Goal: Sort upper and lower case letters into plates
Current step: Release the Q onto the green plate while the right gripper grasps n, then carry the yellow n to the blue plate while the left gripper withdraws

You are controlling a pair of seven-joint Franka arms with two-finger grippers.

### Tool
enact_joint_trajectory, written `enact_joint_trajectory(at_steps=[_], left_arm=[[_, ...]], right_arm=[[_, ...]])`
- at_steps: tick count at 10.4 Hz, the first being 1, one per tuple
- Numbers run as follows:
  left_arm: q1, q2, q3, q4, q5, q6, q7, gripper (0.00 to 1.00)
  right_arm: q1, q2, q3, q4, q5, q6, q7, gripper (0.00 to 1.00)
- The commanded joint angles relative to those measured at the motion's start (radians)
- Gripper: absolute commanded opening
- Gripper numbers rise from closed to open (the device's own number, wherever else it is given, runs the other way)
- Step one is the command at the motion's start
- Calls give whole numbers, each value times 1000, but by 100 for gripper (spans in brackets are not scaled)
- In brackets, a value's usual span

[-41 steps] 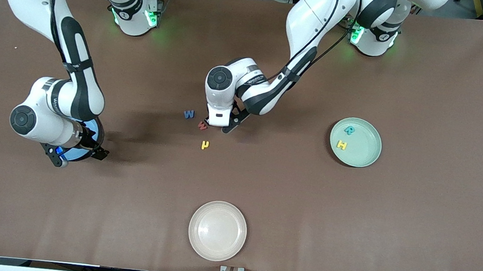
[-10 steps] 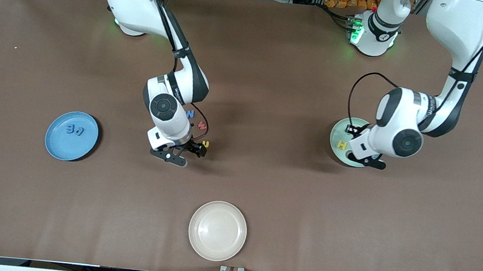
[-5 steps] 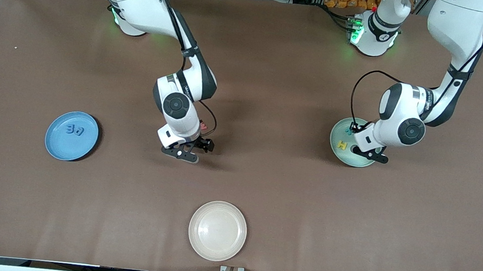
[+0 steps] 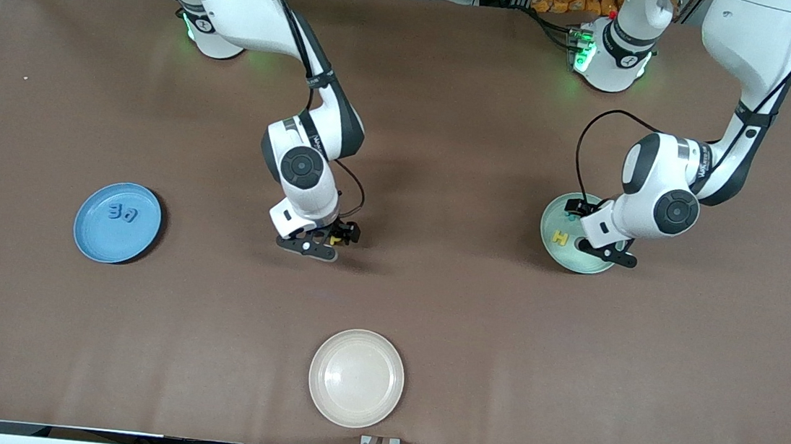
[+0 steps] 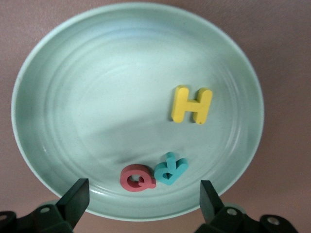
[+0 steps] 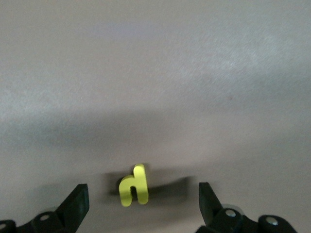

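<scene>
Left gripper (image 4: pixel 601 236) over the mint green plate (image 4: pixel 601 267), fingers spread wide with nothing between them. On that plate, toward the left arm's end of the table: yellow H (image 5: pixel 191 105), teal R (image 5: pixel 170 168) and red Q (image 5: pixel 137 177) — Q and R touching, side by side by the rim, H apart from them nearer the plate's middle.

Right gripper (image 4: pixel 327 239) low over the table's middle, fingers spread, straddling the small yellow letter (image 6: pixel 133 185), which lies flat on the brown table (image 4: pixel 473 316) between the fingertips without touching either. Other loose letters hidden under this arm in the front view.

Blue plate (image 4: pixel 86 236) toward the right arm's end of the table, well apart from both grippers — two small blue letters (image 4: pixel 124 213) lying in it, side by side.

Cream-white plate (image 4: pixel 320 396) near the table's edge closest to the front camera, about midway along it, well apart from the other two plates.
</scene>
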Motion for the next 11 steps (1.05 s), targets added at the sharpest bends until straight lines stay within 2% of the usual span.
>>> enact_joint_trajectory(at_steps=[1,3,5,8,9,10,11], left_arm=[[-71,-11,-15,62,-19,-53,-171,100],[-129,39,-35,155,-79,-35,-302,100],[-166,72,-35,205,-83,8,-401,100],[-234,125,-57,294,-85,25,-649,100],[-259,150,-65,323,-85,28,-698,100],[-269,158,-67,335,-80,28,-731,100],[-269,158,-67,336,-79,28,-734,100]], right_arm=[[18,23,-10,15,3,-6,36,100],[15,41,-10,20,1,3,35,100],[13,52,-10,38,1,2,35,100],[12,52,-10,44,3,-1,36,100],[18,51,-10,43,3,-6,50,82],[21,49,-10,41,3,-7,78,24],[30,49,-10,40,3,-7,110,0]])
